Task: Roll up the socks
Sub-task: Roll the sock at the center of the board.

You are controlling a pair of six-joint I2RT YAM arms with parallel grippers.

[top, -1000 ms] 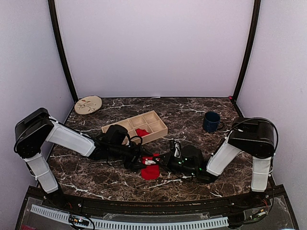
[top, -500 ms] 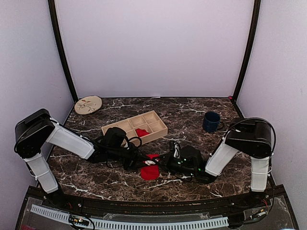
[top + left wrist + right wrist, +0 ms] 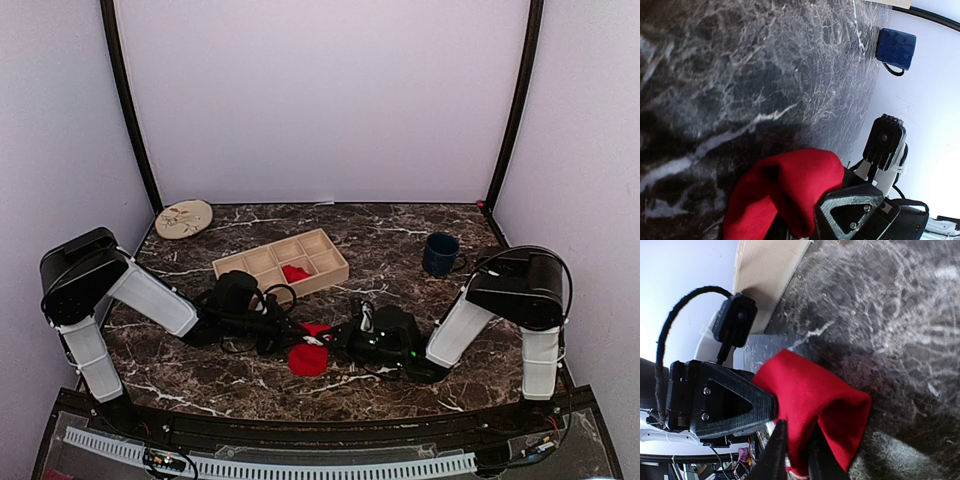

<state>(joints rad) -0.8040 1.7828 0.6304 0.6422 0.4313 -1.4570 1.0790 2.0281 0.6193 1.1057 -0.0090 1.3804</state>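
Note:
A red sock lies bunched on the marble table between my two grippers. My left gripper comes in from the left, and the sock is bunched against its jaws. My right gripper reaches in from the right; its thin fingertips pinch a fold of the sock close together. The left gripper's black outer finger presses against the sock's other edge. A second red sock lies in a compartment of the wooden tray.
The wooden compartment tray stands just behind the grippers. A blue mug stands at the right, also seen in the left wrist view as the mug. A round patterned plate lies at the back left corner.
My left gripper has closed down on the sock. Both grippers and the sock bundle have shifted slightly left, and the sock is more bunched.

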